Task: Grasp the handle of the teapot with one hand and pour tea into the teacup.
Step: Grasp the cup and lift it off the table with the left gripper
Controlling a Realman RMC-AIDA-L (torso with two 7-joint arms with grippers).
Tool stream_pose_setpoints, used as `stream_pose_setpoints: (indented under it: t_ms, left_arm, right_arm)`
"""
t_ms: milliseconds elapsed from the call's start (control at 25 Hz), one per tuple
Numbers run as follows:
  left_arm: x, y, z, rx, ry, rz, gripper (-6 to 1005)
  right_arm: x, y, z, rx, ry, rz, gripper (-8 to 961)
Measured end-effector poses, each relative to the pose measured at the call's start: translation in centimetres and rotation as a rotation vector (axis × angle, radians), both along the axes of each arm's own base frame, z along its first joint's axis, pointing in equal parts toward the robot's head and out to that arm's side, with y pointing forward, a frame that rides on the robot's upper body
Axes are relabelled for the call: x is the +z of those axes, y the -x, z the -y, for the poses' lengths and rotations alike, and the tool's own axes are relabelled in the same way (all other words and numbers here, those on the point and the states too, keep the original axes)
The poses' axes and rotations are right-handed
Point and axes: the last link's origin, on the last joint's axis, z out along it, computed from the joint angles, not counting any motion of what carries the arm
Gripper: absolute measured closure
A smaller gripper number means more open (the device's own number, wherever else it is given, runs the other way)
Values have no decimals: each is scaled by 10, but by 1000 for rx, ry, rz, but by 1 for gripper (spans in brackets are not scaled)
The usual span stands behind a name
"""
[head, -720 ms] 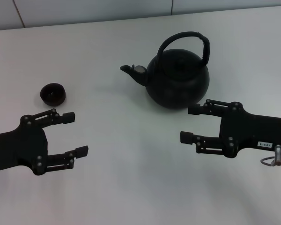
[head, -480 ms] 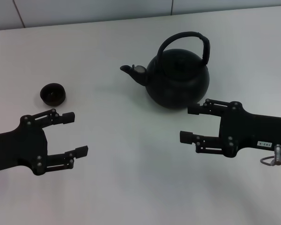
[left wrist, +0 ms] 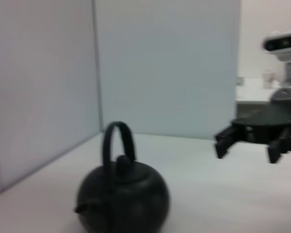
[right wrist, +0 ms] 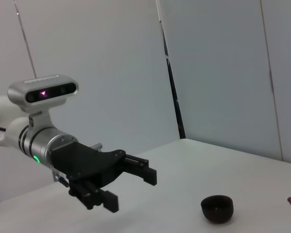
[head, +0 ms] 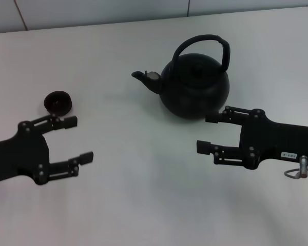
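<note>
Black teapot [head: 194,88] only in left wrist view; teacup [right wrist: 217,208] only right; both grippers' fingers spread

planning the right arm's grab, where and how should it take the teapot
By the top of the handle, coming down from above. The hoop arches clear of the lid on the teapot, leaving room for fingers either side. The open right gripper sits just in front; the left gripper is by the teacup.

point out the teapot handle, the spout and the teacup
handle [head: 203,39], head view, top of the arch
spout [head: 148,77], head view, silvery tip
teacup [head: 57,102], head view, middle of the bowl
</note>
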Motion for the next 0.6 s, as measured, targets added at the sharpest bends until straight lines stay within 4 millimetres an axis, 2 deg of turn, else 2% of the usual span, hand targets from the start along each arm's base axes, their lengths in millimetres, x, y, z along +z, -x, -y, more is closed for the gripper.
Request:
stream_pose_setpoints:
  t_ms: [360,400,520,600]
  left_arm:
    - [-1,10,-15,121,-135,70,195]
    - [-3,20,-26,223,-211,78,196]
    - [-6,24,-31,263,-229,67,197]
    - [-16,34,-44,364,-258,27,198]
  right_arm:
    - [-1,5,-6,14,3,-4,210]
    - [-1,5,-7,16,2,-7,210]
    - [-1,6,-8,16,-3,-13,212]
    - [-2,7,-10,15,-8,-22,212]
